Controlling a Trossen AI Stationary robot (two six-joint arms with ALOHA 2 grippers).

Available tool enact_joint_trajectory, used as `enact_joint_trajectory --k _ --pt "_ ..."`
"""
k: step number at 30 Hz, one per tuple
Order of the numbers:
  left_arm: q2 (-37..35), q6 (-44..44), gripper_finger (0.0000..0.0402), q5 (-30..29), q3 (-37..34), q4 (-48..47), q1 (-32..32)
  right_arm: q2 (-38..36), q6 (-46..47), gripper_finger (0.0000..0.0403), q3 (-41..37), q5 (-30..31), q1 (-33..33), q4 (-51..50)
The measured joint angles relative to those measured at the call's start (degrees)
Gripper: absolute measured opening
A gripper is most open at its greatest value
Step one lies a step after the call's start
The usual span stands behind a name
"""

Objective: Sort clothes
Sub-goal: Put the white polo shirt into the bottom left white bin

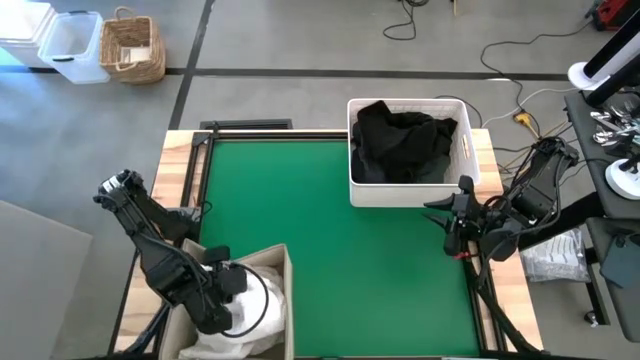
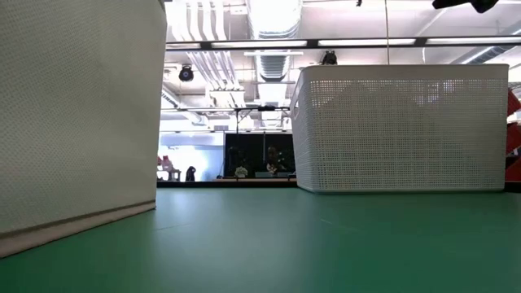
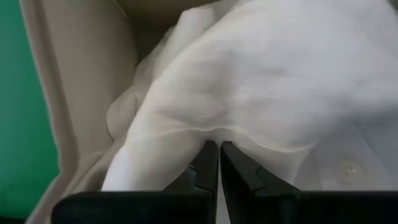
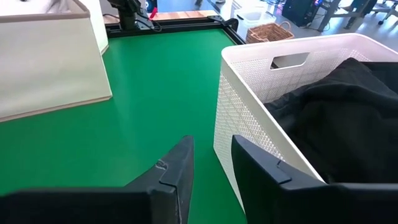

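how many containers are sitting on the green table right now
2. A white plastic basket stands at the far right of the green table, holding dark clothes. A beige fabric bin sits at the near left, holding white clothes.

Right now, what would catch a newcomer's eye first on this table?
Probably the white perforated plastic basket at the far right of the green table, heaped with black fabric clothes. Next, the left gripper, jaws shut, down among white fabric clothes in the beige fabric bin at the near left. The right gripper waits beside the basket.
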Motion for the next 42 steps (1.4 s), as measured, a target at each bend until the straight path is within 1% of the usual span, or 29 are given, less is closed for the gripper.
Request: enact_joint_trajectory --k 4,8,12,18,21,24,27,30,32,34,38,42 --pt "0.0 -1.13 0.0 0.7 -2.88 3.27 0.57 -0.01 0.16 0.0098 -0.07 0.0 -0.01 0.14" --pt "0.0 2.33 0.0 0.87 -6.77 8.64 1.6 0.0 0.87 0.0103 -0.07 0.0 -0.02 0.17" --pt "0.0 3.64 0.0 1.42 -8.76 9.55 2.7 0.0 1.02 0.0109 -0.07 0.01 0.0 0.65" --pt "-0.17 6.96 0.0 11.35 -12.52 18.18 5.84 0.0 2.29 0.0103 -0.09 0.0 -0.02 1.12" --pt "-0.35 7.16 0.0 12.57 -14.26 19.58 6.39 0.04 3.0 0.0098 -0.09 0.0 0.0 1.13" --pt "-0.34 7.45 0.0 12.58 -14.76 19.76 6.35 0.09 3.04 0.0096 -0.09 0.0 0.0 1.16" --pt "-0.07 7.75 0.0 11.75 -12.75 16.68 6.3 0.07 2.98 0.0097 -0.09 0.0 0.0 1.19" --pt "0.35 7.2 0.0 7.93 -8.61 12.42 6.11 0.09 2.93 0.0102 -0.09 0.0 0.0 1.19" --pt "0.06 7.39 0.0 4.81 -5.4 11.76 5.59 0.09 2.9 0.0106 -0.09 0.0 0.0 1.19" --pt "0.06 7.51 0.0 2.96 -3.31 9.81 5.06 0.09 2.81 0.0109 -0.09 0.0 -0.01 1.19" --pt "0.11 7.39 0.0 0.85 -0.02 7.89 4.27 0.09 2.06 0.0114 -0.09 0.02 0.0 1.19" --pt "0.15 5.35 0.0 0.85 1.6 4.39 3.99 0.09 1.92 0.0117 -0.09 0.02 -0.01 1.19"
